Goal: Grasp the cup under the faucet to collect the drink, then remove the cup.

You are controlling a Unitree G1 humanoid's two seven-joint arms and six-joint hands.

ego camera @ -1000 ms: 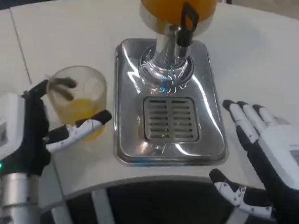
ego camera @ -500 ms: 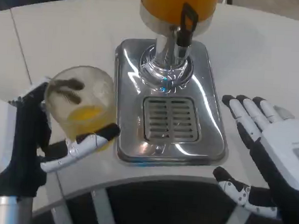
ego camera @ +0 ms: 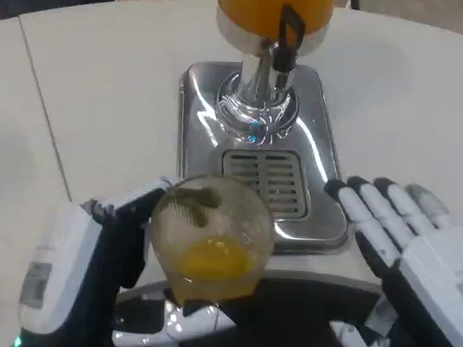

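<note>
My left hand (ego camera: 92, 271) grips a clear plastic cup (ego camera: 211, 247) with a little orange drink in its bottom. The cup is lifted above the table's front edge, just in front of the drip grate (ego camera: 262, 183) and well clear of the black faucet (ego camera: 287, 39). The faucet hangs from the orange-filled dispenser (ego camera: 273, 7) at the top of the head view. My right hand (ego camera: 404, 247) hovers open to the right of the steel tray (ego camera: 196, 116), fingers spread and pointing toward the dispenser.
The dispenser's chrome column (ego camera: 256, 96) rises from the steel tray. White table (ego camera: 110, 95) stretches to the left and right of the tray. A seam in the table (ego camera: 42, 115) runs diagonally at left.
My left hand has carried the cup from the left of the tray rightward and toward me, lifting it in front of the grate. The right hand has shifted slightly left.
</note>
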